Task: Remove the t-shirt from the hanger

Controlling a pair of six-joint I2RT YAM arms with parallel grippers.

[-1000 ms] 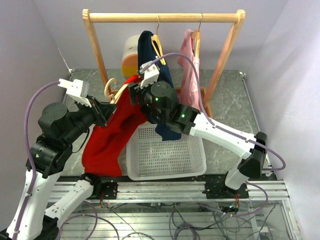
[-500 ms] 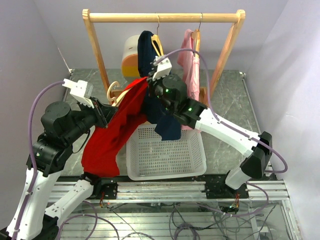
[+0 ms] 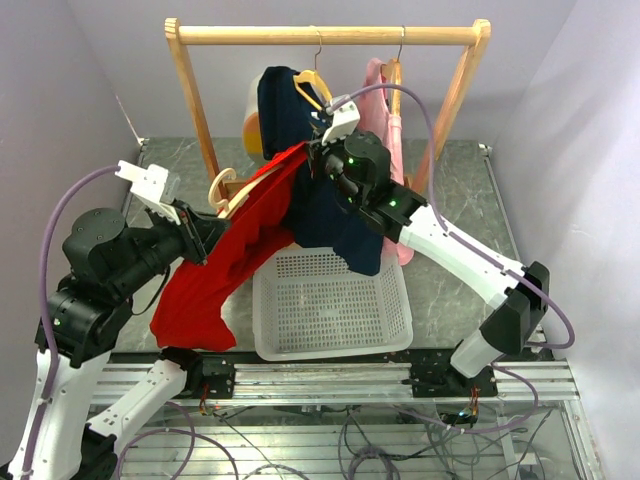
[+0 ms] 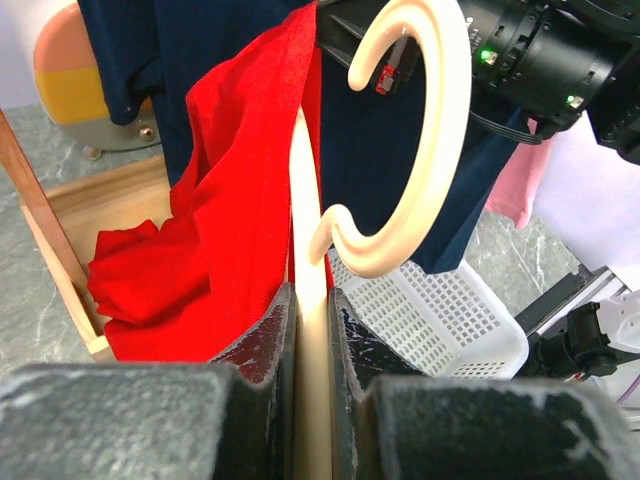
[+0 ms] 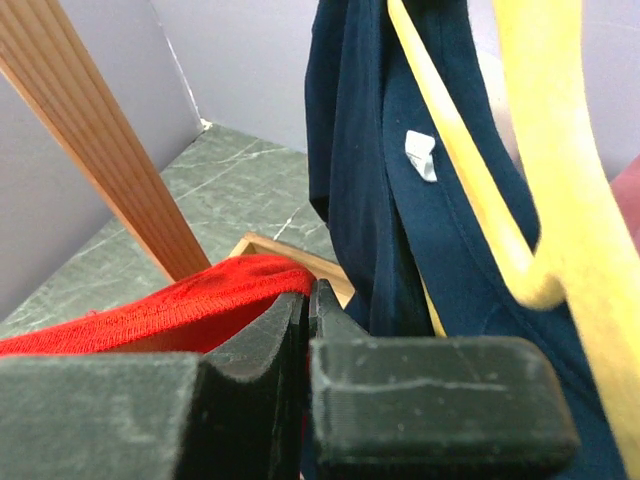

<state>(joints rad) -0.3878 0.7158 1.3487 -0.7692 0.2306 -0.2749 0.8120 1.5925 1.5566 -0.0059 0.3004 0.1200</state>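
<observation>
**Red t-shirt stretched between both grippers, part off hanger**

The left gripper (image 4: 310,300) is clamped tight on the stem of the cream hanger (image 4: 440,130), hook up. The right gripper (image 5: 305,300) is nearly closed, pinching an edge of the t-shirt (image 3: 230,250) right against the navy shirt (image 3: 320,210), so it has little room there. The t-shirt runs from that pinch near the rack (image 3: 330,35) down and left past the hanger, its hem hanging left of the basket (image 3: 330,352) at the near table edge. There is bare table (image 3: 450,200) to the right of the basket.

Counts:
- three garments: red, navy, pink (image 3: 378,80)
- three hangers, incl. a yellow one (image 5: 560,150) in the navy shirt
- one basket
- one rack
</observation>
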